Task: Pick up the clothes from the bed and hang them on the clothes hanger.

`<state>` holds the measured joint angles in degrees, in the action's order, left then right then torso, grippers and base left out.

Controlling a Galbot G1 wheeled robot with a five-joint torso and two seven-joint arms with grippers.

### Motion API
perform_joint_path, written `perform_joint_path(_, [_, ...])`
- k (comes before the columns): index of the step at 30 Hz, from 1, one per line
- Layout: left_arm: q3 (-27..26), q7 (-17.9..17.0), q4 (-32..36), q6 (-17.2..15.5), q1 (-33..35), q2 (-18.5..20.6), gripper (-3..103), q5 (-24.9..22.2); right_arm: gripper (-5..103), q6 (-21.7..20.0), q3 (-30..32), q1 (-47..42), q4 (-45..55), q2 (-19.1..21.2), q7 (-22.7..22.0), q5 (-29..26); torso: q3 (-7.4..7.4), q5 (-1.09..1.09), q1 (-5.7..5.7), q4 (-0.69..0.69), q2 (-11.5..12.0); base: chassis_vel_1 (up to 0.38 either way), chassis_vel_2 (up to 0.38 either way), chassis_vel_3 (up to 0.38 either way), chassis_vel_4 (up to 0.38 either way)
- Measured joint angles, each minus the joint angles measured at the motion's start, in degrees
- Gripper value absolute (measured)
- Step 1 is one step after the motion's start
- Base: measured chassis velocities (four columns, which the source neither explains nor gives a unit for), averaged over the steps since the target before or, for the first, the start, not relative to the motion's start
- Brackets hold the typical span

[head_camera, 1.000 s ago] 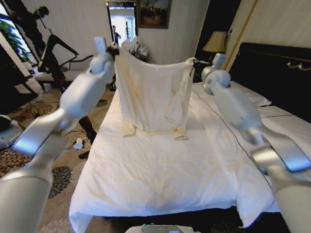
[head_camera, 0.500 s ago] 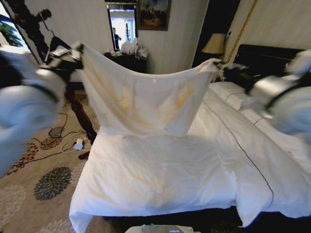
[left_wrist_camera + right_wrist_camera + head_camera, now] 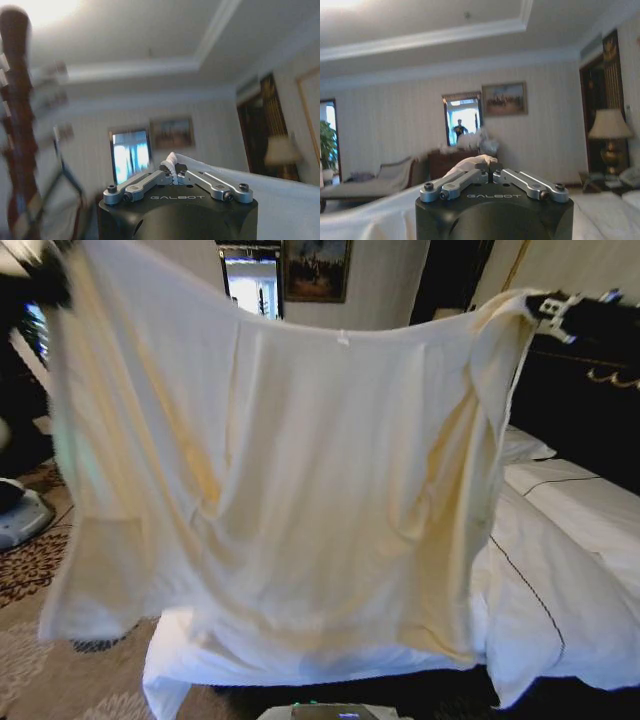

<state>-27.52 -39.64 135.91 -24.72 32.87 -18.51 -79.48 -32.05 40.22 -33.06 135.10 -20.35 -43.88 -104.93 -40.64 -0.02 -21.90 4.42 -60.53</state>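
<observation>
While both grippers clamped clothes point(image 3: 290, 510) corners, upper left & upper right of frame, garment hung above bed point(image 3: 590, 540): lift step; next, laying it flat on bed.

Left gripper point(image 3: 176, 176) pinched cloth; right gripper point(image 3: 490, 174) likewise.

You can read one word, and it appears twice: "GALBOT" in pale capitals on the black housing of the left gripper point(image 3: 172, 172), just behind the base of its fingers, and the same "GALBOT" on the black housing of the right gripper point(image 3: 490, 172), in the same spot behind its fingers. You'll find no other legible text, numbers or signs
</observation>
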Motion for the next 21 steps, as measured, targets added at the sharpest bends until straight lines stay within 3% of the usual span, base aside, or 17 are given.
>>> perform_joint_path(4, [15.6,-1.8,-4.6,-0.2,0.1,-8.8,0,7.9,0,-0.4,-4.3,-10.5,-2.4,-6.1,4.4,10.7,0.00,0.05,0.01,0.05,0.0,0.000,0.000,0.000,0.000])
perform_joint_path(5, [15.6,-1.8,-4.6,-0.2,0.1,-8.8,0,7.9,0,-0.4,-4.3,-10.5,-2.4,-6.1,4.4,10.7,0.00,0.05,0.01,0.05,0.0,0.000,0.000,0.000,0.000])
perform_joint_path(6, [21.6,-1.1,-8.7,-0.2,0.3,-13.0,0,12.2,0,-0.6,-7.4,-12.6,-4.4,-9.0,4.9,13.1,0.00,0.04,0.01,0.07,0.0,0.000,0.000,0.000,0.000])
perform_joint_path(8, [27.9,0.5,-16.2,0.7,0.6,-18.9,0,19.4,0,-0.7,-12.7,-14.1,-8.6,-14.1,5.8,18.1,0.00,0.01,0.00,0.06,0.0,0.000,0.000,0.000,0.000])
perform_joint_path(9, [29.3,0.7,-18.8,0.9,0.6,-21.2,0,20.9,0,-0.7,-14.8,-14.1,-10.6,-16.0,6.6,20.3,-0.01,0.05,-0.01,0.05,0.0,0.000,0.000,0.000,0.000])
perform_joint_path(10, [29.3,0.7,-18.8,0.9,0.6,-21.2,0,20.9,0,-0.7,-14.8,-14.1,-10.6,-16.0,6.6,20.3,-0.01,0.05,-0.01,0.05,0.0,0.000,0.000,0.000,0.000])
perform_joint_path(11, [31.0,1.0,-23.9,1.1,0.6,-26.0,0,23.0,0,-0.2,-19.3,-13.5,-15.5,-19.6,8.7,25.0,-0.01,0.04,-0.01,0.02,0.0,0.000,0.000,0.000,0.000])
perform_joint_path(15, [33.0,1.9,-35.1,1.8,-0.4,-34.2,0,27.2,0,2.7,-27.0,-10.3,-27.6,-26.4,13.5,36.1,-0.01,0.06,-0.01,0.03,0.0,0.000,0.000,0.000,0.000])
perform_joint_path(21, [33.7,2.7,-41.9,2.4,-0.9,-39.2,0,29.8,0,5.4,-29.5,-8.9,-33.7,-30.5,15.7,42.4,0.01,0.02,0.02,0.05,0.0,0.000,0.000,0.000,0.000])
